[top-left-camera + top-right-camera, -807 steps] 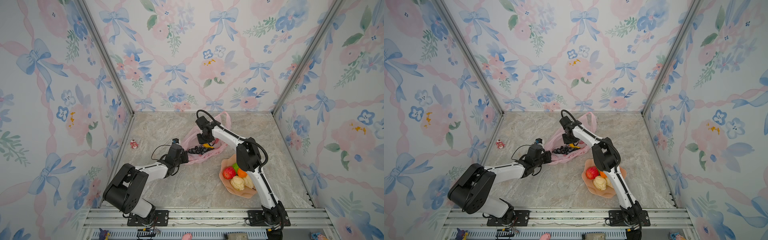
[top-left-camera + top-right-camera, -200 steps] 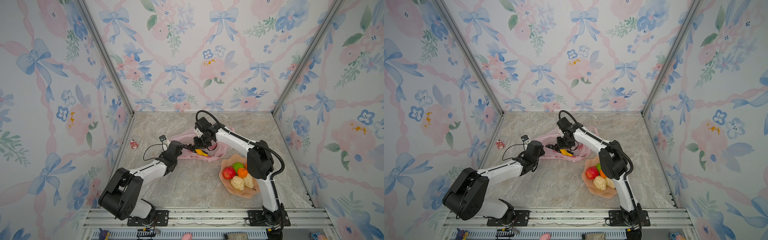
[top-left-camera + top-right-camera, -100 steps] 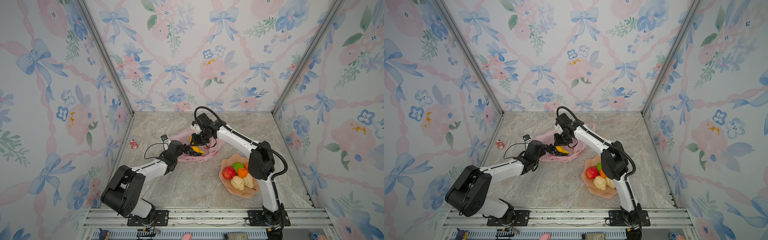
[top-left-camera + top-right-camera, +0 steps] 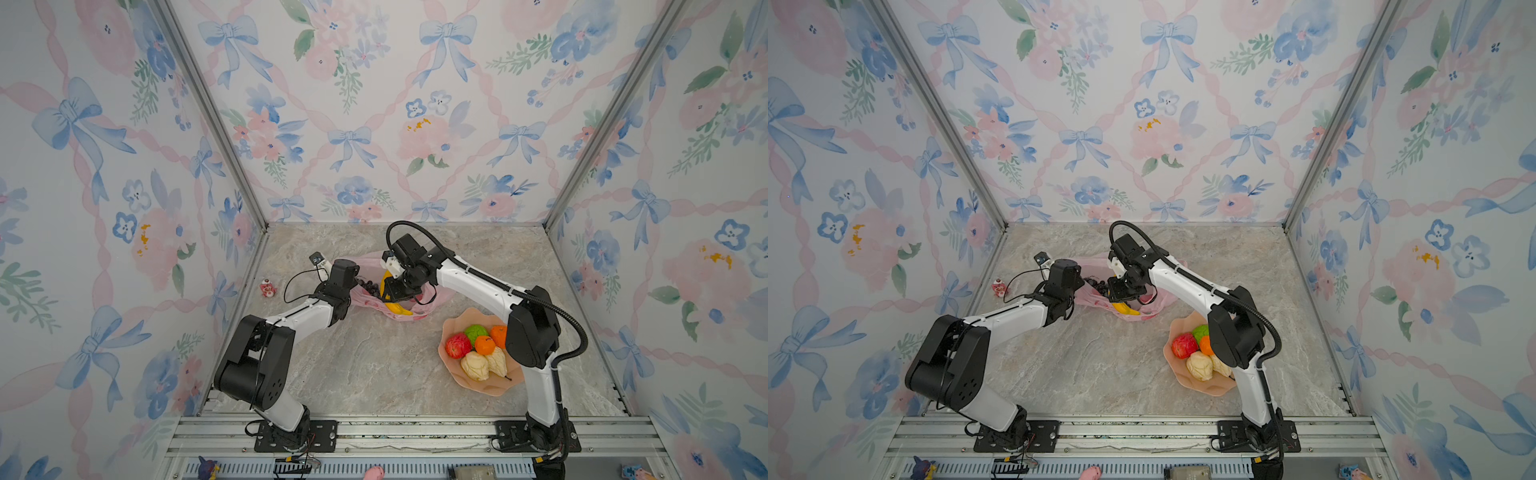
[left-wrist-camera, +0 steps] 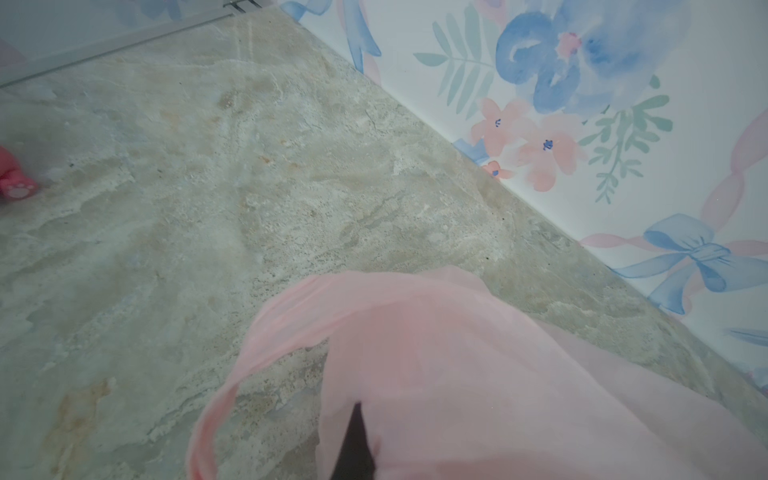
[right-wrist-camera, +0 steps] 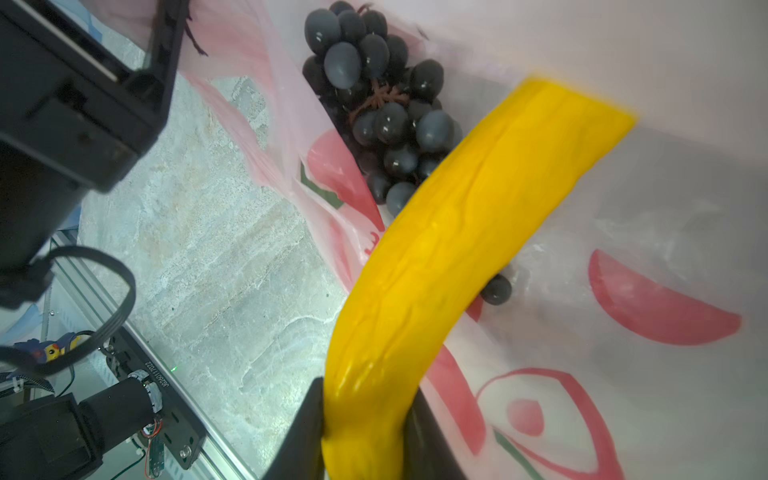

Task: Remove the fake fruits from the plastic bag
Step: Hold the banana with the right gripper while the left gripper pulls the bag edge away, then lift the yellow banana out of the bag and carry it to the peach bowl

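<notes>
The pink plastic bag [image 4: 419, 312] [image 4: 1148, 312] lies at mid-floor in both top views. My left gripper [image 4: 358, 286] [image 5: 356, 419] is shut on its thin edge [image 5: 457, 374] and holds the mouth up; only a dark finger [image 5: 355, 449] shows through the film. My right gripper [image 4: 392, 291] [image 6: 365, 432] reaches into the bag, shut on the middle of the yellow banana [image 6: 457, 249] [image 4: 397, 308]. The dark grape bunch [image 6: 382, 108] [image 4: 371, 286] lies inside the bag behind the banana. A red fruit [image 4: 458, 345], a green one [image 4: 476, 332], two oranges [image 4: 485, 345] and two pale pears [image 4: 473, 365] sit on the plate.
The peach scalloped plate [image 4: 490, 388] [image 4: 1208, 388] stands at the front right beside my right arm. A tiny red-and-white figurine [image 4: 268, 288] [image 5: 12, 183] sits by the left wall. Flowered walls close three sides; a metal rail [image 4: 415, 432] runs along the front.
My right gripper has gone from reaching into the bag to holding the banana, and has drawn it a little toward the bag's mouth. My left gripper has shifted back with the bag's edge.
</notes>
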Controlling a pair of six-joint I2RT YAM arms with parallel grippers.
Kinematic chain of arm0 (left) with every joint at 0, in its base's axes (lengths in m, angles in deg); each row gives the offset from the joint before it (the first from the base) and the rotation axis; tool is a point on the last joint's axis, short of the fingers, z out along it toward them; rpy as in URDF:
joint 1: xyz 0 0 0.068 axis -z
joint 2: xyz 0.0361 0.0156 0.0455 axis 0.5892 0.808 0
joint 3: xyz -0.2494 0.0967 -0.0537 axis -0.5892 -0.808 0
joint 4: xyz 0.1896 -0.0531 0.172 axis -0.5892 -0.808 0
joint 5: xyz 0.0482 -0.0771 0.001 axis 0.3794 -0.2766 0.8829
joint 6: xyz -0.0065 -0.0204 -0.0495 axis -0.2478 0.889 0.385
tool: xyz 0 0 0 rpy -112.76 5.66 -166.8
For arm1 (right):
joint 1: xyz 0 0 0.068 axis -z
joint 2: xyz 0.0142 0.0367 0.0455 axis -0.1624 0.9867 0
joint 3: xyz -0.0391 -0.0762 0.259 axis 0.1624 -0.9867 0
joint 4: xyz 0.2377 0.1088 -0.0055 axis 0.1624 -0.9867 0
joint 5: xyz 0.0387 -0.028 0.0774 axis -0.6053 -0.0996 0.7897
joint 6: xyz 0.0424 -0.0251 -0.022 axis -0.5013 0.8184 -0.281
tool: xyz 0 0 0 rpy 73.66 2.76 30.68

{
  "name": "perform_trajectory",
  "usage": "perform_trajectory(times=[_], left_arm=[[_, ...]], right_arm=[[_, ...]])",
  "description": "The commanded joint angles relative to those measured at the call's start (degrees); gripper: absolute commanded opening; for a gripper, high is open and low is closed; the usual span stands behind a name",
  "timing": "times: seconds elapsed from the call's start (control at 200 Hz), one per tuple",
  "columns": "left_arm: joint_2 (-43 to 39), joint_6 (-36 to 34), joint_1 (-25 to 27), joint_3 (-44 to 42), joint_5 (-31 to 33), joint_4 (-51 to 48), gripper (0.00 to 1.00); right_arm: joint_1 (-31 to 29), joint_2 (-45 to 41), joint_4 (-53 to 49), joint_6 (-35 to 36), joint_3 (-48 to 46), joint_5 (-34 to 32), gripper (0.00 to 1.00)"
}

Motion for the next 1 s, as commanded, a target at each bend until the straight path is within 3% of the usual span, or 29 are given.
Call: perform_trajectory(times=[0.0, 0.5, 0.685, 0.81, 0.995], left_arm=[[0.56, 0.7, -1.8, -0.14, 3.85, -1.86, 0.0], [1.07, 0.61, -6.9, -1.16, 2.17, -1.99, 0.0], [-0.02, 1.3, -7.06, -1.79, 2.51, -3.61, 0.0], [-1.61, 1.65, -7.12, -3.5, 3.05, -3.76, 0.0], [-3.8, 1.56, -7.27, -7.17, 3.22, -3.69, 0.0]], right_arm=[[1.53, -4.5, 1.5, 1.71, -2.31, 0.3, 0.16], [3.36, -9.65, 9.34, 3.42, -8.41, 5.23, 0.15], [5.85, -12.16, 12.58, 0.5, -11.08, 4.57, 0.12], [8.76, -16.57, 16.06, -3.97, -16.02, 2.51, 0.12], [11.54, -22.82, 13.41, -11.47, -22.82, -9.14, 0.13]])
